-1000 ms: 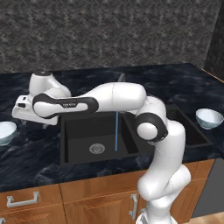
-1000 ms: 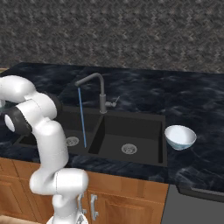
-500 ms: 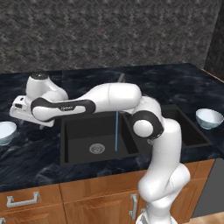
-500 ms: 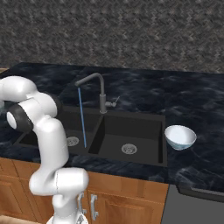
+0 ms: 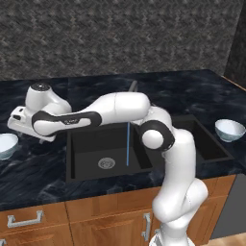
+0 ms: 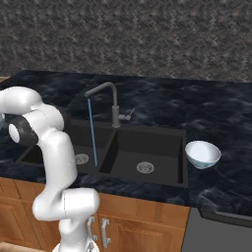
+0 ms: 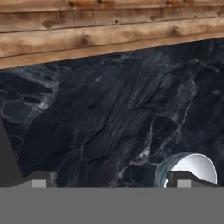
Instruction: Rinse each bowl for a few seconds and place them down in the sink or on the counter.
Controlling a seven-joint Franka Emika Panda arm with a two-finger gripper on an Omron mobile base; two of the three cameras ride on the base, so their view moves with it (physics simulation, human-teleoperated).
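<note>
One small white bowl (image 5: 6,144) sits on the black counter (image 5: 38,168) left of the sink (image 5: 91,146). In the hand view this bowl (image 7: 189,166) shows just behind my right fingertip (image 7: 189,179). My gripper (image 7: 113,181) is open and holds nothing. Its white hand (image 5: 19,123) hovers over the counter just above and to the right of that bowl. The second bowl (image 5: 229,129) (image 6: 203,154) rests on the counter right of the sink (image 6: 147,147). A thin stream of water (image 6: 92,133) (image 5: 128,144) runs from the faucet (image 6: 112,101) into the left basin.
The grey speckled wall (image 5: 120,38) rises behind the counter. Wooden cabinets with silver handles (image 5: 23,221) stand below. Wooden boards (image 7: 109,30) show past the counter's edge in the hand view. My own arm (image 5: 115,109) spans the left basin.
The hand has crept a little further left along the counter toward the left bowl. The jaws have stayed open and the water keeps running.
</note>
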